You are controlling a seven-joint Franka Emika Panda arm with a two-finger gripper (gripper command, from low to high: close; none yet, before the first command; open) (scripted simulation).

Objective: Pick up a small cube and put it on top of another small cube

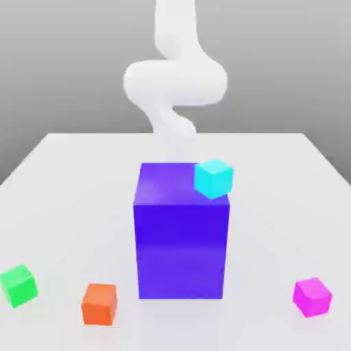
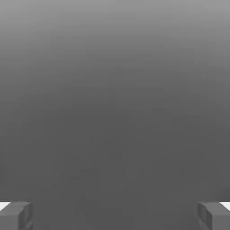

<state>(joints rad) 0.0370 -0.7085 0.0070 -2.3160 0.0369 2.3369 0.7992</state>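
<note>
The gripper [image 2: 115,215] has its two grey fingers [image 2: 15,215] spread as wide apart as they go, with nothing between them but plain grey background in the hand view. In the exterior view the white arm [image 1: 175,82] rises behind the big blue-violet block [image 1: 181,236], curling above the far edge of the white table [image 1: 62,178], and its hand is not something I can pick out there, so I cannot place the cubes exactly against the fingertips. What I can say is that everything sits on the near side of the arm, well apart from it. The small magenta-pink cube [image 1: 312,296] rests on the table toward the exterior view's right, near the front edge, off to the side of the tall block and not touching it. A cyan cube [image 1: 214,178] is at the upper near corner of the block on the exterior view's right, closest to the arm of all the cubes. An orange cube [image 1: 99,304] sits on the table just beside the block's front corner on the exterior view's left, and a green cube [image 1: 18,285] lies further out that way, close to the table's edge
</note>
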